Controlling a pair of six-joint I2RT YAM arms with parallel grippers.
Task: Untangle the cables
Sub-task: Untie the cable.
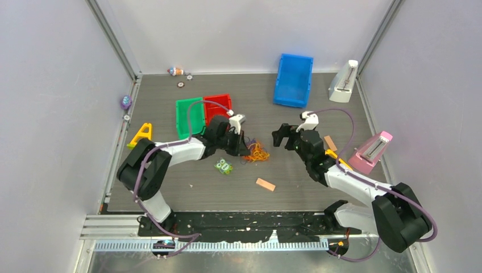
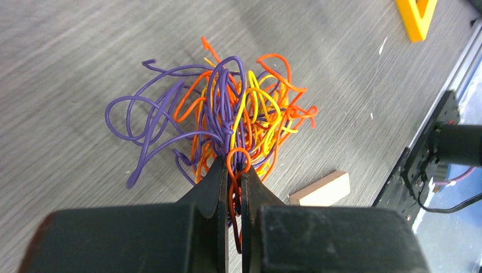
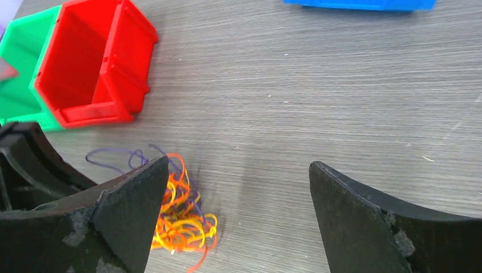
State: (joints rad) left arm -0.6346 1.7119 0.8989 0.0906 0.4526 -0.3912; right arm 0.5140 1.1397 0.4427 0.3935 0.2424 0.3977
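Blue bin (image 1: 293,79), red bin (image 1: 219,106) touching green bin (image 1: 189,117), yellow frame (image 1: 141,134), white metronome (image 1: 343,83), pink metronome (image 1: 372,152), wooden block (image 1: 265,184).

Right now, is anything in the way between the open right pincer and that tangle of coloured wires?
Nothing visible: only bare table lies between the right pincer and the cables. The left pincer grips them from the opposite side.

No legible text, labels or numbers visible.

Robotics lab cell: white panel walls (image 1: 57,85), aluminium frame (image 1: 116,42), dark table (image 1: 227,193), blue bin (image 1: 293,79)
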